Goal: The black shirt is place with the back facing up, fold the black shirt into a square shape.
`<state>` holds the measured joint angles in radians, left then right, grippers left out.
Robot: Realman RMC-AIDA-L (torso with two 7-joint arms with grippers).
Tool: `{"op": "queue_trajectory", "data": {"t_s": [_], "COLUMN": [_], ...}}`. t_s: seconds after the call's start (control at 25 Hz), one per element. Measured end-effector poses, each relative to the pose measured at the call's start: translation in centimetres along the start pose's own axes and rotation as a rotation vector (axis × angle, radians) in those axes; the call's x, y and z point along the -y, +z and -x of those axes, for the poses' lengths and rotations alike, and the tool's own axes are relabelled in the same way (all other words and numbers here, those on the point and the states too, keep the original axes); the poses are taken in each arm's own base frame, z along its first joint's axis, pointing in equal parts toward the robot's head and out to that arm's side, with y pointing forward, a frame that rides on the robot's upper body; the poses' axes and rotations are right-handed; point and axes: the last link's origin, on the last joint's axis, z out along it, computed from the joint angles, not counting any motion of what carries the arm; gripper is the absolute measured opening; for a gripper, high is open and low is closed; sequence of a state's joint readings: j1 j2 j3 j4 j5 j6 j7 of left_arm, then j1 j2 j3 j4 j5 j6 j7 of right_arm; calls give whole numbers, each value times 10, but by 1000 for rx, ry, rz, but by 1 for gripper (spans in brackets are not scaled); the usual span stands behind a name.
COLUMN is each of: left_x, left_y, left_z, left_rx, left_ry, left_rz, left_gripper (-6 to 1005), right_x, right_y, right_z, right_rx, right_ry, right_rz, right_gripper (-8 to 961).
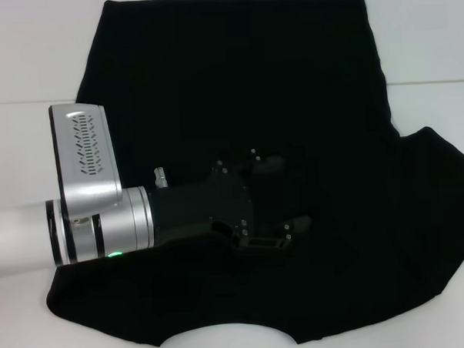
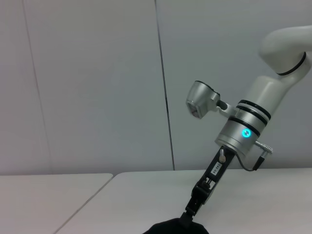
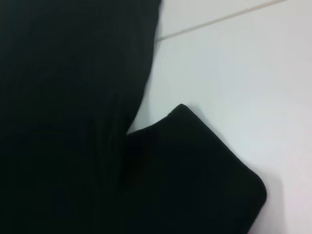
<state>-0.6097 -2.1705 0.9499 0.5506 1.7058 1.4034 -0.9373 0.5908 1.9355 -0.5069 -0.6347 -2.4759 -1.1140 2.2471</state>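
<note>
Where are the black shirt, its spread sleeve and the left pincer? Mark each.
black shirt (image 1: pixel 235 74), head view, flat back panel.
sleeve (image 1: pixel 440 172), head view, middle of the sleeve on the robot's right.
left pincer (image 1: pixel 285 196), head view, its tip end over the shirt.

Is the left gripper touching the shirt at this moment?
Cannot tell. In the head view the left gripper is over the shirt, black against black, so neither contact nor a gap shows plainly.

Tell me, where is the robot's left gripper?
In the head view, the left gripper reaches in from the left, over the middle of the black shirt spread on the white table.
</note>
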Motion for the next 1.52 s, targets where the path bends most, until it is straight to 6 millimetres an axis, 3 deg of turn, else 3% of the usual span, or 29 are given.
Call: {"op": "queue_trajectory", "data": {"t_s": [0.24,0.6,0.76,1.12,1.36,1.52], "left_x": [1,2,4,8,15,16], "left_y": [0,1,0,-3,-12,-25], "left_z": [-1,-2,-2,-1,-4,-5], "left_rx": [-2,-2,2,9,-9,-40], "left_ry": [1,-4,-3,-6,-52,-165], "left_rz": [-1,-2,-9,-38,-75,-102], "left_gripper": [854,847,844,837,833,830], "right_x": [-28,-116,-138,-146,-138,-135], "right_y": [7,42,55,57,48,44], "right_z": [10,26,28,33,40,34], "right_rx": [28,-76,-128,-134,-65,-3], "right_ry": [-20,-224,-261,-258,-224,-251], "right_rz": [124,286,279,272,294,349], "right_gripper": [6,6,6,6,182,373]}}
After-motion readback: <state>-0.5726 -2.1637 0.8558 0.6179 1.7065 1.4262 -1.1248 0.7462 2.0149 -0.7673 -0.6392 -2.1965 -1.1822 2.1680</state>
